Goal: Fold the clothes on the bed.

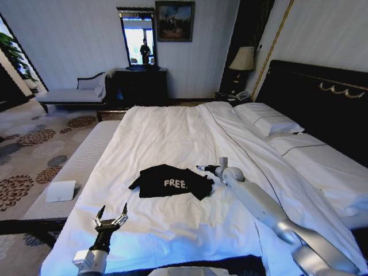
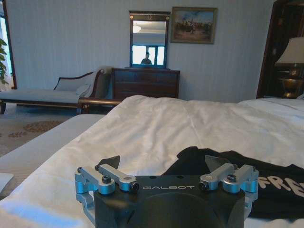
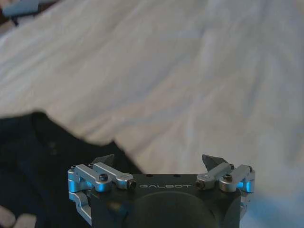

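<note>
The bed (image 1: 172, 138) fills most of the head view, its white duvet stretching from the near edge to the pillows (image 1: 269, 119) against the dark headboard (image 1: 322, 98) on the robot's right. Near the middle of the duvet lies the black T-shirt (image 1: 171, 180), partly folded into a compact bundle with the white "FREE." lettering facing up. The head view alone shows the shirt whole, with the right arm reaching in from the lower right so that the right claw (image 1: 206, 168) sits at the shirt's right edge, and the left claw (image 1: 112, 220) hovering over bare duvet, nearer the robot and apart from the shirt. The left wrist view looks low across the bed: the left claw (image 2: 164, 164) is spread wide, nothing between its tips, and just beyond it the shirt (image 2: 266, 190) lies flat with part of the lettering showing. The right wrist view looks down on the right claw (image 3: 159, 161), also spread apart and empty, one tip over the dark fabric (image 3: 42, 161), the other over white sheet.
</note>
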`<state>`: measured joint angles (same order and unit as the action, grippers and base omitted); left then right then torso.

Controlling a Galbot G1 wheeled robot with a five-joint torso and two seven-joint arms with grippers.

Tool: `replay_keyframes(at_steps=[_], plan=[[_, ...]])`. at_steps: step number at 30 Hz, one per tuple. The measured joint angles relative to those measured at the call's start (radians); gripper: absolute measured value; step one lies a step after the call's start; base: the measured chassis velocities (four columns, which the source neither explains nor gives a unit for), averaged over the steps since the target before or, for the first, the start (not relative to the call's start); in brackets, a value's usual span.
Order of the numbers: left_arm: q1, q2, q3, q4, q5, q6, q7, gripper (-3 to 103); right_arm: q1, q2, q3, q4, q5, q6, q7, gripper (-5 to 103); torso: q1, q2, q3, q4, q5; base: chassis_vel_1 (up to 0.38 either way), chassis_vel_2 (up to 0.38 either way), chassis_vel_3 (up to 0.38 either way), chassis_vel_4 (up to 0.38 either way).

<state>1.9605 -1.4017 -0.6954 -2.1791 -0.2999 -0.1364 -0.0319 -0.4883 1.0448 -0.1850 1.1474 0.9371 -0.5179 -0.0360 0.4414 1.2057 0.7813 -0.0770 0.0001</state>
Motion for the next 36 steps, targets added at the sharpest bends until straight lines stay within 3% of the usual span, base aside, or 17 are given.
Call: replay_keyframes(at_steps=[7, 17, 19, 20, 22, 30, 32, 36], plan=[[0.01, -0.014, -0.009, 0.004, 0.0, -0.011, 0.008, 100, 0.031, 0.066, -0.025, -0.151, -0.071, 0.03, -0.057, 100, 0.0, 0.0, 0.0, 0.0003, 0.0, 0.0, 0.0, 0.0, 0.0], [0.007, -0.019, 0.001, 0.012, 0.003, -0.016, 0.01, 100, 0.007, 0.034, -0.037, -0.138, -0.104, 0.04, -0.087, 99, 0.0, 0.0, 0.0, -0.0001, -0.0002, 0.0, 0.0, 0.0, 0.0], [0.006, -0.019, 0.001, 0.011, 0.003, -0.016, 0.009, 100, 0.0, 0.025, -0.038, -0.12, -0.104, 0.037, -0.087, 95, 0.0, 0.0, 0.0, -0.0002, -0.0002, 0.0, 0.0, 0.0, 0.0], [0.006, -0.019, 0.001, 0.01, 0.003, -0.016, 0.009, 100, -0.004, 0.02, -0.041, -0.108, -0.103, 0.034, -0.087, 85, 0.0, 0.0, 0.0, -0.0003, -0.0002, 0.0, 0.0, 0.0, 0.0], [0.006, -0.019, 0.0, 0.01, 0.003, -0.016, 0.009, 100, -0.006, 0.018, -0.043, -0.102, -0.102, 0.033, -0.087, 85, 0.0, 0.0, 0.0, -0.0002, -0.0003, 0.0, 0.0, 0.0, 0.0], [0.012, -0.022, -0.015, 0.003, -0.04, -0.014, 0.007, 100, -0.01, 0.018, -0.055, -0.083, -0.112, 0.033, -0.085, 47, 0.0, 0.0, 0.0, -0.0002, -0.0001, 0.0, 0.0, 0.0, 0.0], [0.013, -0.022, -0.017, 0.003, -0.041, -0.014, 0.007, 100, -0.01, 0.018, -0.056, -0.083, -0.112, 0.033, -0.085, 47, 0.0, 0.0, 0.0, -0.0002, -0.0001, 0.0, 0.0, 0.0, 0.0], [0.018, -0.022, -0.03, 0.004, -0.049, -0.017, 0.007, 100, -0.008, 0.02, -0.055, -0.078, -0.11, 0.035, -0.081, 30, 0.0, 0.0, 0.0, -0.0001, -0.0001, 0.0, 0.0, 0.0, 0.0]])
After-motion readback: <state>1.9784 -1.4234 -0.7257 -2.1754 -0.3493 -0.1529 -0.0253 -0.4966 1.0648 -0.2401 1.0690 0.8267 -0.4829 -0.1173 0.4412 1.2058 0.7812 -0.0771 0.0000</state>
